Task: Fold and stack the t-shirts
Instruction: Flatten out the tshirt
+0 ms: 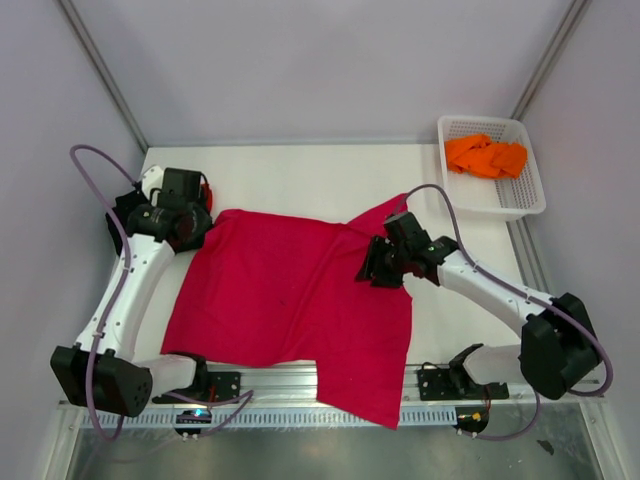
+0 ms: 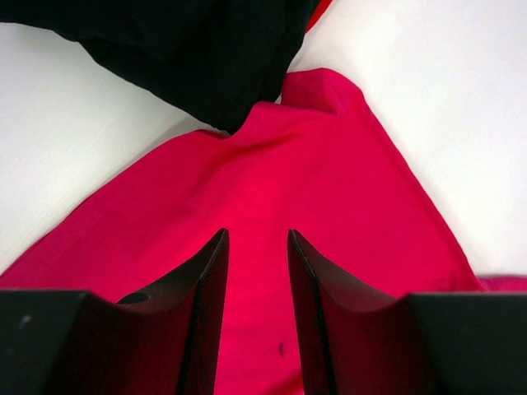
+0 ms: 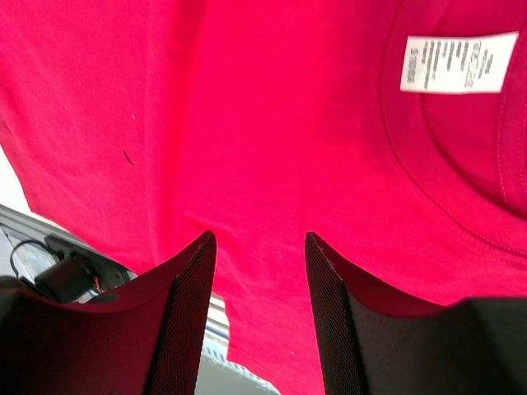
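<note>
- My left gripper (image 1: 183,222) (image 2: 257,234): jaws at a narrow gap, over the far-left corner of the large crimson-red cloth t-shirt (image 1: 290,300). Red cloth shows through the gap; I see no pinch.
- My right gripper (image 1: 382,262) (image 3: 259,237): jaws at a medium gap, wider than the left, over the shirt's right side. Cloth lies behind the fingers and nothing is clamped between them.
- The crimson shirt is spread mostly flat on the white table (image 1: 300,180). Its near-right corner hangs over the aluminium rail (image 1: 280,380) at the near edge.
- The right wrist view shows the neck opening (image 3: 486,140) with a small white printed label (image 3: 458,62) up and right of my fingers.
- A black cloth t-shirt (image 2: 189,49) is bunched just beyond the crimson corner, touching it, in the left wrist view. A sliver of red cloth (image 2: 319,12) sits at its edge.
- A crumpled orange cloth t-shirt (image 1: 485,156) is inside the white plastic mesh basket (image 1: 500,200) at the far-right corner, well apart from both grippers.
</note>
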`<action>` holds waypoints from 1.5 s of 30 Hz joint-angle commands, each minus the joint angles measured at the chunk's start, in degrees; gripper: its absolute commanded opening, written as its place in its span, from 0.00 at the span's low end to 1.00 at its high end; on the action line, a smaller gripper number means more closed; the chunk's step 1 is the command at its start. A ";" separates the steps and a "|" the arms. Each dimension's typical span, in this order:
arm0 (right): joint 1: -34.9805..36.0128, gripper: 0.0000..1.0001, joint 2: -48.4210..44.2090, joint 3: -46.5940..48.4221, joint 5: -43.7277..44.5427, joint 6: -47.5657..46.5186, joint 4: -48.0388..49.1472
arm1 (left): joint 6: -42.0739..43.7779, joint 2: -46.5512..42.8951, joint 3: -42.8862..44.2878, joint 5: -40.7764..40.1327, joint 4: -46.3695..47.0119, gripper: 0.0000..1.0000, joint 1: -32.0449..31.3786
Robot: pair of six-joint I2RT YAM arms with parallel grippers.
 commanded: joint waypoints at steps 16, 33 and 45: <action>0.44 0.51 18.29 8.74 7.90 1.47 -2.73 | 1.39 -1.40 4.50 -1.07 -0.77 0.37 -0.13; 0.44 0.51 23.56 16.39 13.36 10.53 -17.76 | 2.27 -2.10 9.07 -1.07 -1.83 0.38 -0.13; 2.29 0.51 16.27 12.44 1.67 4.03 1.56 | 2.18 -3.07 9.25 -0.89 -2.27 0.38 -0.13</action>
